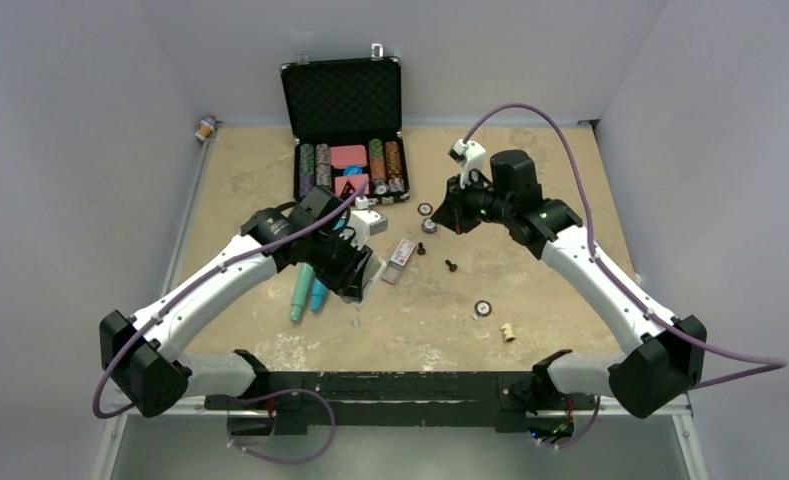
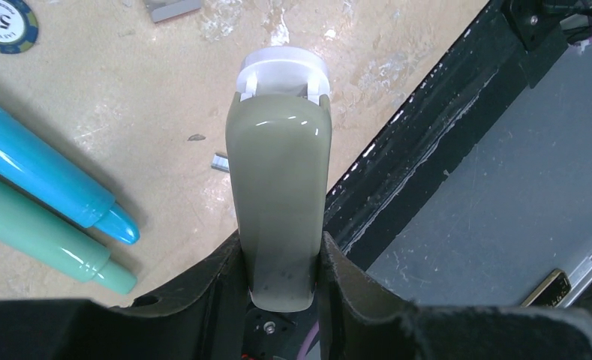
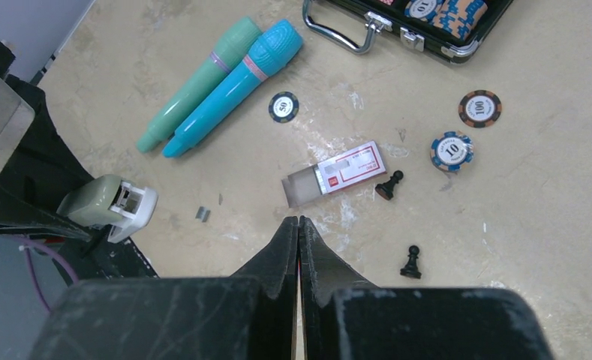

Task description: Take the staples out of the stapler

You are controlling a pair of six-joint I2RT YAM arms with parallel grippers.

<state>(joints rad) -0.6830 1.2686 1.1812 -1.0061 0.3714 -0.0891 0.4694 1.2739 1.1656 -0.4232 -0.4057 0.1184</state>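
Observation:
My left gripper [image 2: 281, 244] is shut on the grey-green stapler [image 2: 281, 180], whose white end points toward the table's right side. The stapler also shows in the right wrist view [image 3: 109, 202] and in the top view [image 1: 370, 270], held well above the table. The staples [image 2: 219, 160], a tiny silver strip, lie on the table just left of the stapler; they also show in the right wrist view [image 3: 202, 214] and the top view [image 1: 354, 322]. My right gripper [image 3: 299, 221] is shut and empty, hovering above the table right of the middle [image 1: 440, 215].
Two teal and blue markers [image 3: 217, 82] lie left of the stapler. A staple box [image 3: 336, 172], two black pawns [image 3: 389, 185], loose poker chips [image 3: 451, 151] and an open chip case [image 1: 342, 130] lie beyond. The black table-edge rail [image 2: 398, 165] runs beside the stapler.

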